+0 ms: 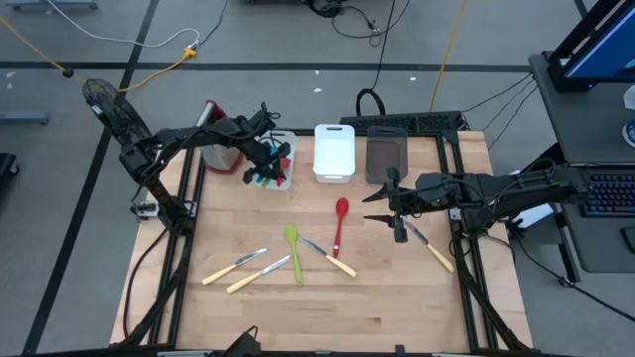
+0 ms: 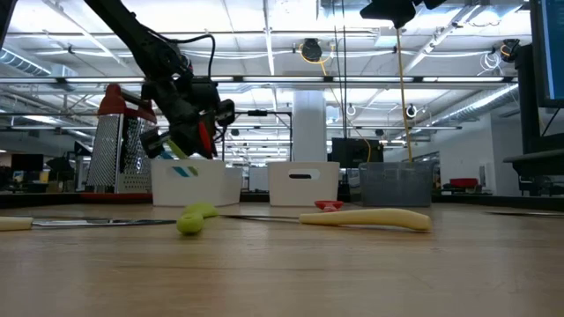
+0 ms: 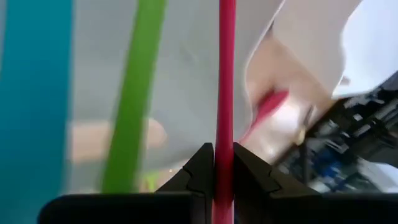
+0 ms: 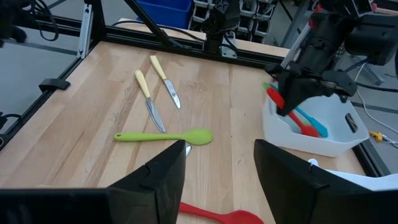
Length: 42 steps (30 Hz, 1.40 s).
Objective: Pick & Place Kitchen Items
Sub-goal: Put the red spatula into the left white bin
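My left gripper [image 1: 266,162] hangs over the leftmost white bin [image 1: 286,180] at the table's far side, shut on a slim red utensil [image 3: 226,74]. A green utensil [image 3: 134,93] and a blue one [image 3: 31,93] lie in that bin. On the wood lie a red spoon [image 1: 340,223], a green spoon [image 1: 294,250] and several yellow-handled knives [image 1: 235,266], [image 1: 260,275], [image 1: 332,256], [image 1: 429,246]. My right gripper [image 1: 375,206] hovers open above the table's right half, with nothing between its fingers [image 4: 161,177]. My left gripper pinches the red utensil's thin handle [image 3: 225,134] between its two fingers [image 3: 199,165]. The fingers come slanting down from the table's left side, and the handle runs on past the fingertips over the bin. Whether the utensil's far end rests in the bin, I cannot tell.
A red-topped metal grater [image 1: 220,144] stands left of the bins. A second white bin [image 1: 334,151] and a dark grey bin [image 1: 387,154] line the far edge. The table's near part is bare wood.
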{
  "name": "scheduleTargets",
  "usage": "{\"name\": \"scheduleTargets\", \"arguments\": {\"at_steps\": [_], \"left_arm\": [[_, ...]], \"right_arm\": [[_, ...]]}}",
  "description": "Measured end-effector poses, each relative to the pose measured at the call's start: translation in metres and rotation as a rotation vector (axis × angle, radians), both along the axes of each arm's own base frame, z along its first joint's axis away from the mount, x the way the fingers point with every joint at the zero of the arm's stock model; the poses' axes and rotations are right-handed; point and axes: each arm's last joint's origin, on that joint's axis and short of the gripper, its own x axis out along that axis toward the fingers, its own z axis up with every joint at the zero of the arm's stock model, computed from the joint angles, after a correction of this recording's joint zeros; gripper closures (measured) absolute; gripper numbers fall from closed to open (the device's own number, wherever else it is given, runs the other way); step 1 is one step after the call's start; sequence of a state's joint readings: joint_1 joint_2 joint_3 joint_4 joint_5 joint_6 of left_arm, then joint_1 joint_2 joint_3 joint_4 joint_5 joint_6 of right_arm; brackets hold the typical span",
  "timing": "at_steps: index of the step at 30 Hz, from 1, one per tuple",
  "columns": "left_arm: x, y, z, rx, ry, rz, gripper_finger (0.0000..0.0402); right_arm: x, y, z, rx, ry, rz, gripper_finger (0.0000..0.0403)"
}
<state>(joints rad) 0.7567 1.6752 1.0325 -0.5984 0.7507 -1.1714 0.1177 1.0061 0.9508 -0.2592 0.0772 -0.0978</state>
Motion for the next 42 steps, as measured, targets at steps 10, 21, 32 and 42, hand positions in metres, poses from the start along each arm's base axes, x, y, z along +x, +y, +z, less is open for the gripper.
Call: {"name": "scheduleTargets", "arguments": {"at_steps": [10, 21, 32, 42], "left_arm": [[0.0013, 0.0021, 0.0002, 0.146, -0.057, -0.111, 0.0355], [0.0011, 0.0001, 0.0009, 0.046, -0.064, -0.077, 0.0355], [0.0011, 0.0003, 0.0008, 0.069, -0.071, -0.095, 0.0355], [0.0022, 0.0004, 0.001, 0.116, -0.087, -0.128, 0.0337]], "right_arm": [[0.0001, -0.0001, 0.0, -0.017, -0.001, 0.007, 0.022], [0.0001, -0.0001, 0.0, -0.018, -0.001, 0.007, 0.022], [0.0001, -0.0001, 0.0, -0.018, -0.001, 0.007, 0.022], [0.0001, -0.0001, 0.0, -0.018, -0.001, 0.007, 0.022]]}}
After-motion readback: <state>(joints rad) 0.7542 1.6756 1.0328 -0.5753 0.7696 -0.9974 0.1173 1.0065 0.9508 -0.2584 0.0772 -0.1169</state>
